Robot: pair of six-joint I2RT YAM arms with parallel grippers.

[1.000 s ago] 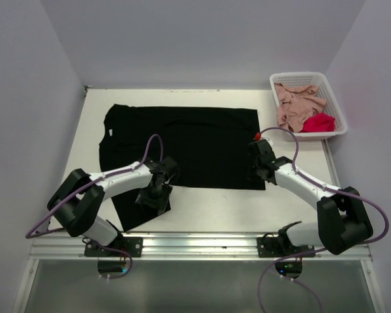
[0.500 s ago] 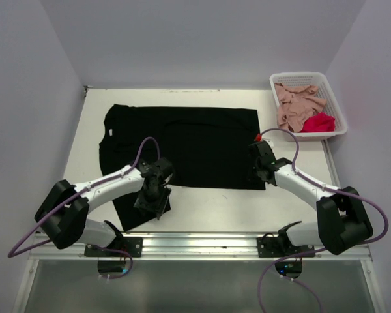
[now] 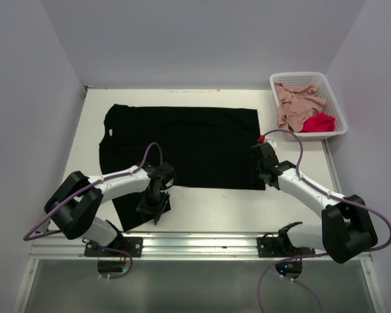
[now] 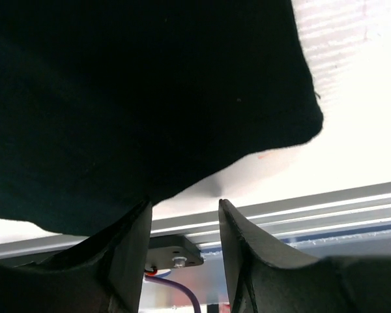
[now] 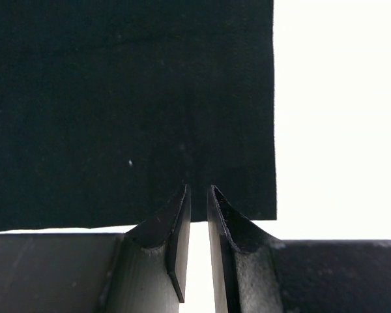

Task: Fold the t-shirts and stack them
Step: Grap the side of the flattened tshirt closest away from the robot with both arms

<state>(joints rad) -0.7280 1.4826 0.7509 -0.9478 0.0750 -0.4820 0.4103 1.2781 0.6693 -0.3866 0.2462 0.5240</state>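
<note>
The large black t-shirt lies spread flat on the white table, collar to the left. My left gripper hovers at its near-left sleeve. In the left wrist view that gripper is open, and the sleeve's rounded edge meets the tip of one finger. My right gripper sits at the shirt's near-right corner. In the right wrist view its jaws stand a thin slit apart, tips hovering near the edge of the shirt. A dusty pink t-shirt and a red one lie crumpled in the basket.
The white lattice basket stands at the far right corner. An aluminium rail runs along the table's near edge, close under the left gripper, and it shows as a bright band. White walls close in on three sides.
The left gripper has slid towards the near edge along the sleeve and its jaws have narrowed. The right arm has shifted slightly to the right; the shirt lies as before.
</note>
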